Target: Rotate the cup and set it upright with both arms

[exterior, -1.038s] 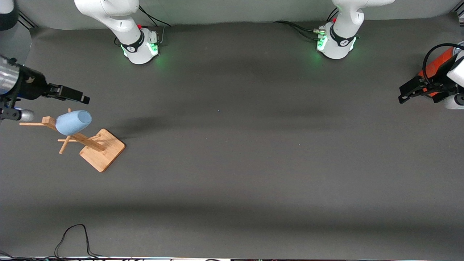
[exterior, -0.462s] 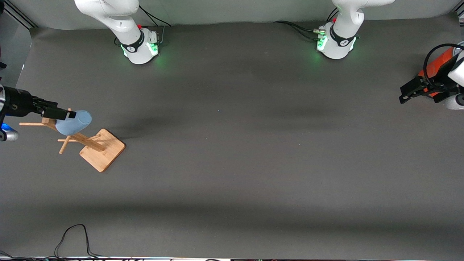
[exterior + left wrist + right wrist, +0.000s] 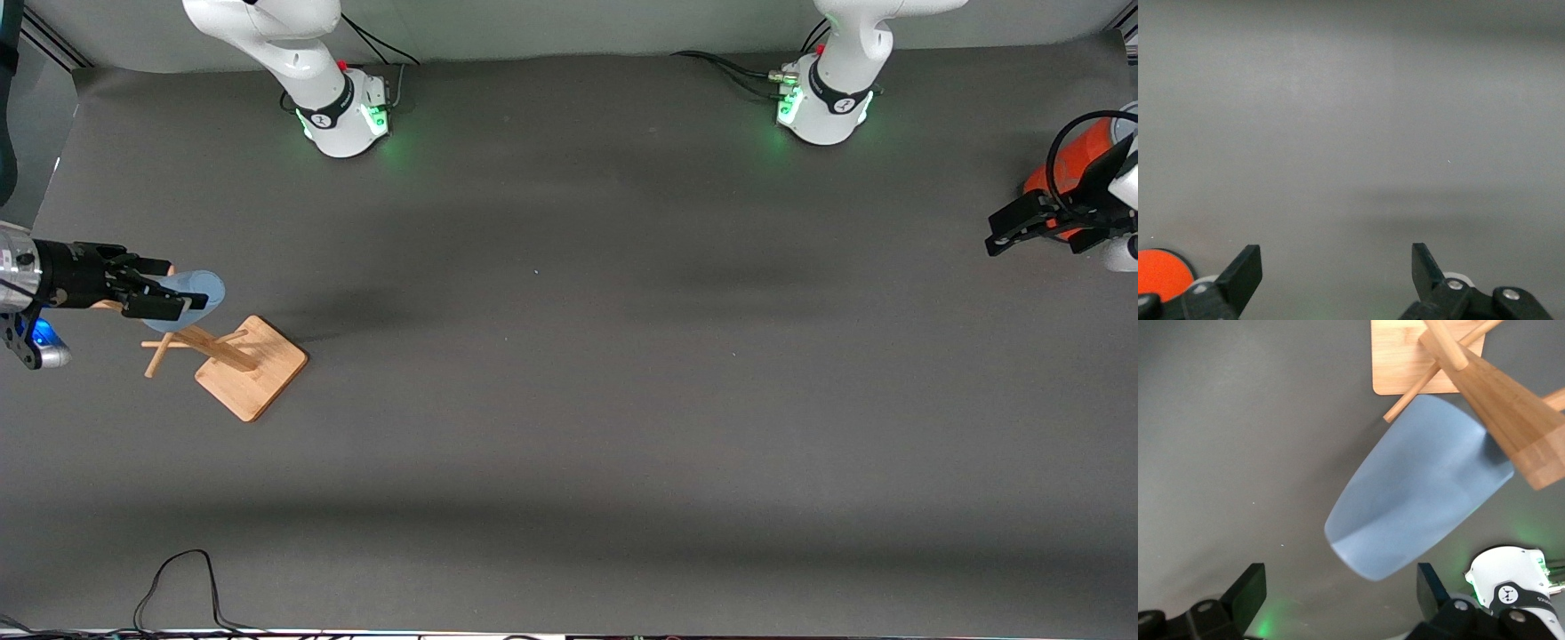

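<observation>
Hanging mouth-down and tilted on an upper peg of the wooden peg rack [image 3: 233, 356], toward the right arm's end of the dark grey surface [image 3: 569, 400]: the light-blue cup [image 3: 197, 291], its rounded base pointing up and toward the middle of the surface. Reaching in steeply downward from the edge of the front view, at the height of the cup: the right end effector [image 3: 160, 286], fingers spread and lying along either side of the cup, one black finger [image 3: 164, 308] crossing its front; impossible to tell from here whether either finger is touching the cup. Showing in the right wrist view: the cup [image 3: 1421, 487] between the two parted fingertips of the right end effector [image 3: 1341, 587], with clear gaps at both sides, so not yet gripped; the rack's tapered post [image 3: 1501, 410] crossing one edge of the cup, and the rack's square base [image 3: 1405, 357] lying flat on the surface below. Waiting well apart at its own end of the surface: the left end effector [image 3: 1031, 229], held above the surface beside an orange object [image 3: 1058, 164]. Showing in the left wrist view: the left end effector [image 3: 1336, 267] with fingers wide apart, nothing between them, only bare grey surface [image 3: 1351, 133] underneath
</observation>
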You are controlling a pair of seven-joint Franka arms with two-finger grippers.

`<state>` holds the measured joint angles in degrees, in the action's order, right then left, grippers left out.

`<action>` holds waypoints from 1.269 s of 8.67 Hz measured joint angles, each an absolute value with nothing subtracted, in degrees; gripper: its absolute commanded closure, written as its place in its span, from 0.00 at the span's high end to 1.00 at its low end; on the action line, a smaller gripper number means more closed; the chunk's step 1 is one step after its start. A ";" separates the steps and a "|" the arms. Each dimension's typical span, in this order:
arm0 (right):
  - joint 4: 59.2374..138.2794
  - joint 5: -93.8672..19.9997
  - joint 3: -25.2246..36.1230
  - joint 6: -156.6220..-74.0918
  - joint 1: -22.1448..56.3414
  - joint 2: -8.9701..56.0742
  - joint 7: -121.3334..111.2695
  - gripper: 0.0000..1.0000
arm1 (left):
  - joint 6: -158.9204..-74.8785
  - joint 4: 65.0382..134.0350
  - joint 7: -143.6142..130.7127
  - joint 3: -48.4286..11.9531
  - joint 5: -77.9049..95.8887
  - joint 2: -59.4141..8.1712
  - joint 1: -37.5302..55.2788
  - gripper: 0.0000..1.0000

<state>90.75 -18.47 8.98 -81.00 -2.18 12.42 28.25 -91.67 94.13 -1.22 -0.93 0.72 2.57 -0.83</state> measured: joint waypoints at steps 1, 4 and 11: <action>90.76 -19.02 9.41 -81.00 -2.20 13.37 30.23 1.00 | -91.69 94.13 -1.22 -0.93 0.72 2.56 -0.83 1.00; 90.87 -21.57 10.10 -80.83 -3.37 15.89 34.78 1.00 | -91.70 94.14 -1.22 -0.93 0.72 2.55 -0.84 1.00; 90.95 -24.22 10.79 -80.92 -3.57 18.21 35.54 0.79 | -91.70 94.13 -1.22 -0.93 0.72 2.54 -0.84 1.00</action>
